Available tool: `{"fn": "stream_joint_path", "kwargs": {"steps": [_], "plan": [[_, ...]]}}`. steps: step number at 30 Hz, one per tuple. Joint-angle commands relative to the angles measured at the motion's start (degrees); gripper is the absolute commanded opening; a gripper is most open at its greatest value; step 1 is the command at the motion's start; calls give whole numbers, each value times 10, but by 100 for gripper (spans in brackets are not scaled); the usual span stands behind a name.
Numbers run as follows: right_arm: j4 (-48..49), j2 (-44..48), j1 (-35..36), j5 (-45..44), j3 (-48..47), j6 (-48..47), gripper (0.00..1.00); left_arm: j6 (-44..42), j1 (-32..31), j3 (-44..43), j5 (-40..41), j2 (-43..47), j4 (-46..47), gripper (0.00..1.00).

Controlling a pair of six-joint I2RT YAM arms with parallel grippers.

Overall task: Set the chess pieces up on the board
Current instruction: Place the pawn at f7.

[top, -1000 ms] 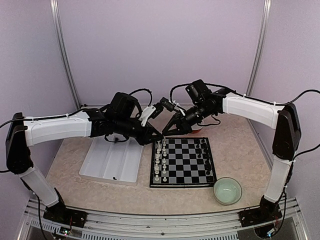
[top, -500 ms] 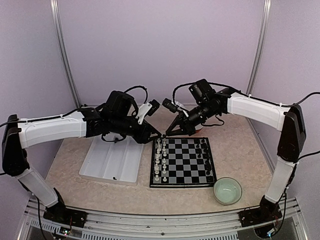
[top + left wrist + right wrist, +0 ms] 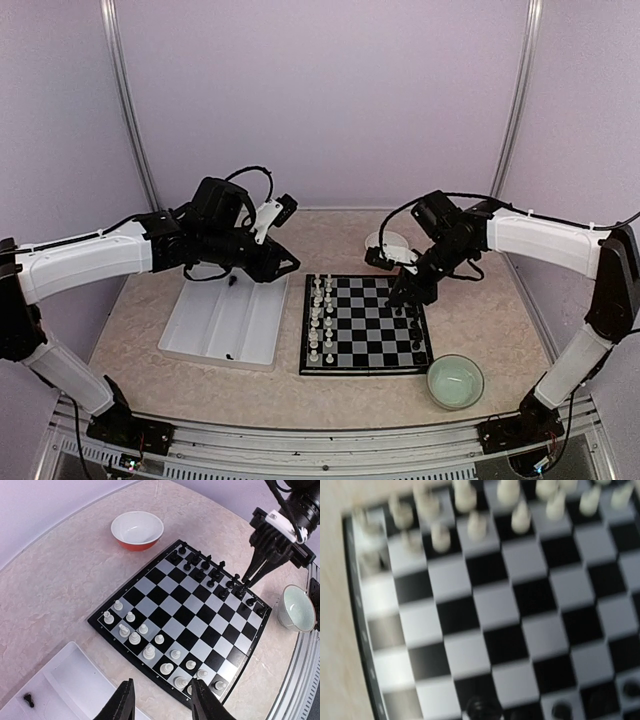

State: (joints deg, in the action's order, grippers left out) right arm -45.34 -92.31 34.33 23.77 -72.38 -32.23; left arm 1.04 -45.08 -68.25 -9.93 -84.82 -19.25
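Right pincer (image 3: 402, 298), clenched, has swung to the board's (image 3: 370, 330) right edge. Left pincer (image 3: 162, 690) (released, empty) has withdrawn toward the tray (image 3: 215, 335).

glossy smooth board (image 3: 185, 625), shiny plastic chess pieces (image 3: 149, 652), matt mottled stone-look surface (image 3: 65, 580), smooth white plastic tray (image 3: 75, 690).

The flat checkered board (image 3: 186, 606) lies on the worktop (image 3: 65, 585), white pieces (image 3: 135, 638) standing upright in two rows along one edge, black pieces (image 3: 205, 563) lining the opposite edge, two stray black pieces (image 3: 29, 698) off it.
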Motion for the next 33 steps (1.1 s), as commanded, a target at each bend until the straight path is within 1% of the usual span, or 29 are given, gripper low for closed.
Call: {"fn": "stream_joint_path", "kwargs": {"steps": [1, 9, 13, 17, 22, 30, 33], "plan": [[-32, 24, 0, -73, 34, -46, 0, -9, 7, 2, 8, 9, -10, 39], [-19, 3, 14, -78, 68, -47, 0, -6, 8, 2, 6, 4, -11, 39], [-4, -10, 31, -103, 82, -45, 0, 4, 13, 2, 19, 3, -17, 39], [9, -24, 39, -126, 93, -43, 0, 28, 36, 3, 25, 1, -23, 38], [21, -39, 42, -142, 99, -37, 0, 38, 50, 10, 24, 9, -19, 38], [32, -56, 44, -148, 98, -32, 0, 41, 50, 14, 20, 7, -15, 38], [33, -61, 44, -150, 98, -31, 2, 41, 50, 15, 18, 6, -15, 38]]}}
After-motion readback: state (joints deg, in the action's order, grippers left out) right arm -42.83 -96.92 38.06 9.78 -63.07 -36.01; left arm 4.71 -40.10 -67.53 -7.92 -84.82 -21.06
